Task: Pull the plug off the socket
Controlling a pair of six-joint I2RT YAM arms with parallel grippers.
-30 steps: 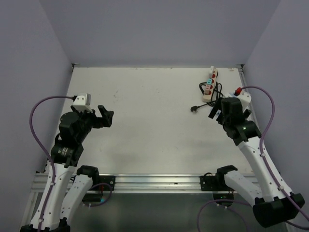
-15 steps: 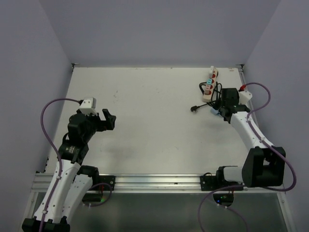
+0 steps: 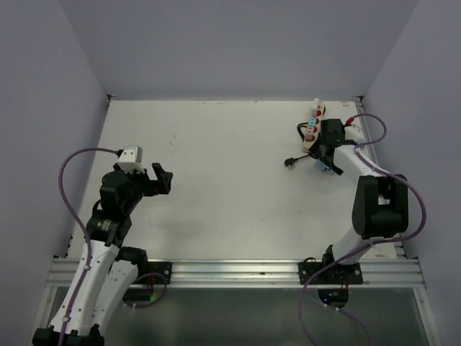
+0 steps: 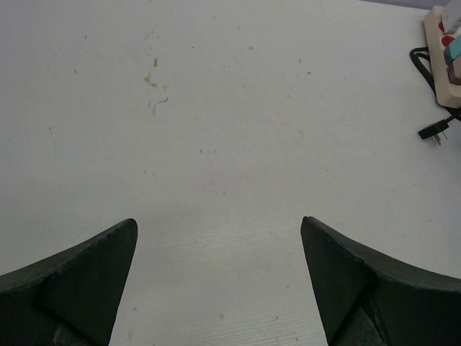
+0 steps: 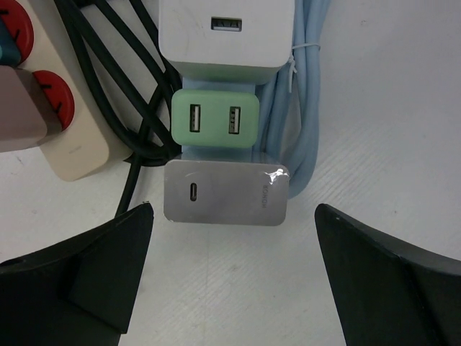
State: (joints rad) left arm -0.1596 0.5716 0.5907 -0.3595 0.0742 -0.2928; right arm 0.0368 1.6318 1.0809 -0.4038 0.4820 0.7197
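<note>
Three chargers sit plugged in a row into a light blue socket strip: white (image 5: 222,32), green (image 5: 216,119) and grey (image 5: 225,193). My right gripper (image 5: 234,216) is open, its fingers on either side of the grey charger's near end and not touching it. In the top view the right gripper (image 3: 328,157) is at the far right of the table, beside a beige power strip (image 3: 315,124). My left gripper (image 3: 162,178) is open and empty over bare table at the left, and it also shows in the left wrist view (image 4: 217,223).
The beige strip (image 5: 68,151) with red sockets lies left of the chargers, with black cables (image 5: 137,144) between them. A light blue cable (image 5: 310,108) is bundled on the right. A loose black plug (image 3: 290,163) lies on the table left of the strips.
My right arm has stretched forward and brought its gripper to the chargers at the far right. My left arm dropped a little early on and has since stayed still.
</note>
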